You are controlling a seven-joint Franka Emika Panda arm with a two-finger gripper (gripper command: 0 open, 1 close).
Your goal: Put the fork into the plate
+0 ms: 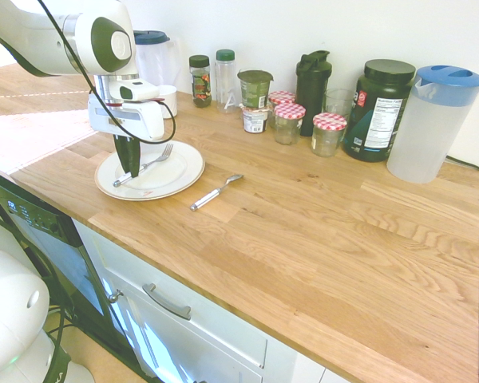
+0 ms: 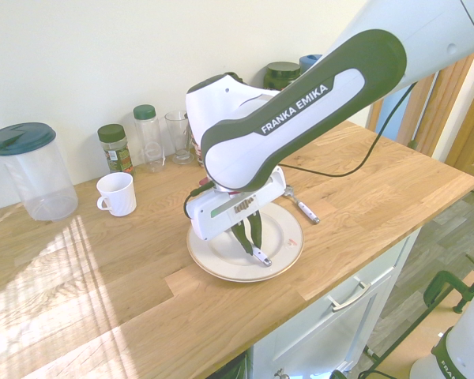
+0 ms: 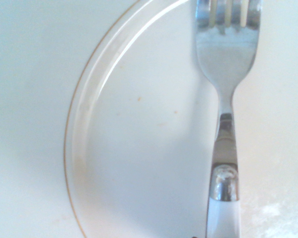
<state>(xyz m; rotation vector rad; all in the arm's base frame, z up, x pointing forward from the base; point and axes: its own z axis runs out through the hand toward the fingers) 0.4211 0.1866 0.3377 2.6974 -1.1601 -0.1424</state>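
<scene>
**Fork over plate, release pending**

The gripper (image 1: pixel 129 166) points almost straight down over the plate (image 1: pixel 188 169) at the left end of the wooden counter (image 1: pixel 319 231). Its dark fingers are closed tight on the white handle of the fork (image 1: pixel 154 157). The tines reach toward the far right, over the plate's far rim. From the exterior views I cannot tell whether the fork already rests on the plate or hangs just above it.

Step in hand, as I judge it: the set-down. To do it well, lower until the fork lies along the plate, open the fingers fully, then lift straight up so the handle is not dragged over the rim.

The other white-handled utensil (image 1: pixel 215 192) lies on the counter just right of the plate, apart from it; leave it alone.

Containers:
- Plate: nothing on it besides the fork; a few small specks show in the wrist view.
- White mug (image 2: pixel 116 193): contents not visible.
- Jars with checked lids (image 1: pixel 329 132), far side: look nearly empty.
- Blue-lidded pitcher (image 1: pixel 431 124), far right: looks empty.
</scene>
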